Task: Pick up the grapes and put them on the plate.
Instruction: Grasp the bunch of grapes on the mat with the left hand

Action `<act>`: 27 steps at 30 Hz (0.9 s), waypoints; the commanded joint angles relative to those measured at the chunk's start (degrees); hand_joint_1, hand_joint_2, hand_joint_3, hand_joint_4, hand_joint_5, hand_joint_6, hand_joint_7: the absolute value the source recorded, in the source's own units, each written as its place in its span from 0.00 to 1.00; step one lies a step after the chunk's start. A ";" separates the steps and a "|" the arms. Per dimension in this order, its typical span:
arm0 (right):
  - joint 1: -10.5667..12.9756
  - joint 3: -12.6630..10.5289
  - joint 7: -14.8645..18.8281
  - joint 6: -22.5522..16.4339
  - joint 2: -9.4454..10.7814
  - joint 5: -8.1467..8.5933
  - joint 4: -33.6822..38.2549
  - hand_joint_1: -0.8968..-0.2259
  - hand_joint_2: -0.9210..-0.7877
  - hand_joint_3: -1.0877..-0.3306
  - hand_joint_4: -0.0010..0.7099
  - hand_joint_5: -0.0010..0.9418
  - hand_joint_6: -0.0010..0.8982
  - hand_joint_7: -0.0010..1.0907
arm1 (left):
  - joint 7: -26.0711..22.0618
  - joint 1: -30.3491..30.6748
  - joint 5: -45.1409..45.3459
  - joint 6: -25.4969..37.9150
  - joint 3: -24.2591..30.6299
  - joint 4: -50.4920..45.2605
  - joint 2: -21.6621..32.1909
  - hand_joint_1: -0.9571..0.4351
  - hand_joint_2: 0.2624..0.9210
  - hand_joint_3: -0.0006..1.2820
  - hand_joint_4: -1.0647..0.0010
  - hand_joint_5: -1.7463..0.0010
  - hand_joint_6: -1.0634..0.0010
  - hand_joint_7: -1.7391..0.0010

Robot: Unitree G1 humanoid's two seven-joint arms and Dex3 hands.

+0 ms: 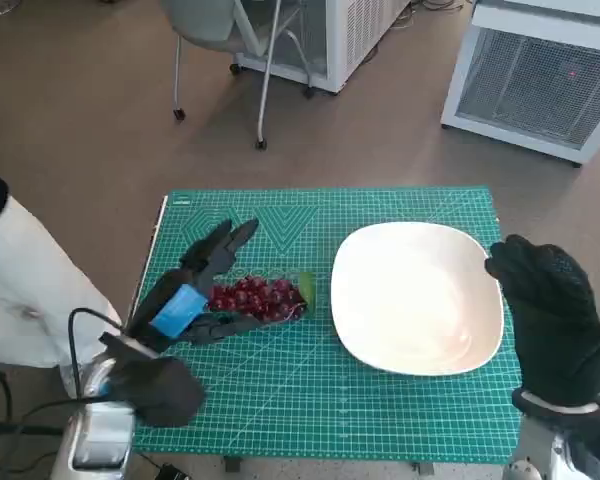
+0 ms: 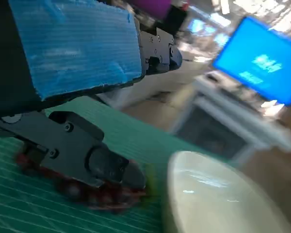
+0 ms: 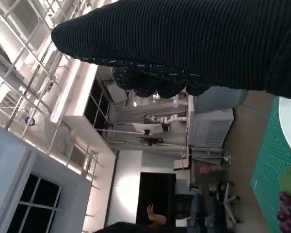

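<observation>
A bunch of dark red grapes [image 1: 260,298] lies on the green cutting mat [image 1: 310,390], just left of the white plate [image 1: 415,297]. My left hand [image 1: 195,292] sits at the bunch's left side, fingers spread: some reach over the far side, one lies along the near side. In the left wrist view the grapes [image 2: 94,194] show blurred under a black finger [image 2: 82,155], beside the plate [image 2: 218,194]. I cannot tell if the fingers touch them. My right hand [image 1: 545,305] hovers at the plate's right edge, holding nothing. A few grapes [image 3: 290,208] show in the right wrist view.
The mat covers the small table. Beyond its far edge stand a chair [image 1: 235,40] on castors and white cabinets [image 1: 540,80]. A black cable [image 1: 75,335] loops by my left forearm. A monitor [image 2: 262,60] glows blue in the left wrist view.
</observation>
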 commanded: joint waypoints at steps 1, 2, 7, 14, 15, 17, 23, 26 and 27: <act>0.65 0.02 -0.18 0.57 -0.14 -0.60 0.84 0.79 0.00 0.76 0.74 0.57 0.31 0.79 | 0.98 -1.25 6.28 6.24 -3.95 -0.86 0.33 0.53 0.68 0.00 1.00 1.00 0.81 0.97; 0.68 0.06 -0.20 0.55 -0.10 -0.63 0.80 0.79 0.00 0.76 0.74 0.57 0.31 0.79 | 0.94 -1.64 7.56 7.64 -4.80 -0.67 0.29 0.53 0.68 0.00 1.00 1.00 0.81 0.98; 0.73 0.03 -0.15 0.54 -0.12 -0.56 0.82 0.79 0.00 0.76 0.74 0.57 0.31 0.79 | 0.62 -3.72 11.97 13.18 -8.49 1.10 -0.07 0.51 0.68 0.00 0.98 1.00 0.78 0.98; 0.68 -0.26 -0.02 0.60 -0.33 -0.28 1.04 0.80 0.00 0.75 0.74 0.57 0.31 0.79 | -0.83 -7.57 15.01 20.06 -13.03 5.39 -1.16 0.50 0.69 0.00 0.95 0.99 0.75 0.99; 0.70 -0.27 -0.06 0.61 -0.34 -0.30 0.98 0.80 0.00 0.75 0.74 0.57 0.31 0.79 | -1.06 -8.16 15.15 20.83 -13.58 6.17 -1.25 0.50 0.70 0.00 0.95 0.99 0.75 0.99; 0.74 -0.31 -0.11 0.61 -0.35 -0.34 0.91 0.80 0.00 0.75 0.74 0.57 0.31 0.79 | -1.36 -9.17 15.21 22.07 -14.49 7.50 -1.33 0.50 0.70 0.00 0.94 0.99 0.74 0.99; 0.76 -0.47 -0.16 0.58 -0.44 -0.36 0.86 0.80 0.00 0.75 0.74 0.57 0.31 0.79 | -2.17 -12.92 14.84 24.84 -16.88 13.19 -1.99 0.51 0.71 0.00 0.94 1.00 0.74 0.99; 0.71 -0.53 -0.24 0.58 -0.48 -0.45 0.89 0.80 0.00 0.76 0.74 0.57 0.31 0.79 | -2.29 -14.88 14.60 25.69 -17.89 16.44 -2.46 0.52 0.71 0.00 0.94 1.00 0.74 1.00; 0.69 -0.55 -0.28 0.58 -0.49 -0.49 0.90 0.80 0.00 0.76 0.74 0.57 0.31 0.79 | -2.30 -15.63 14.54 25.92 -18.24 17.71 -2.68 0.52 0.71 0.00 0.94 1.00 0.74 1.00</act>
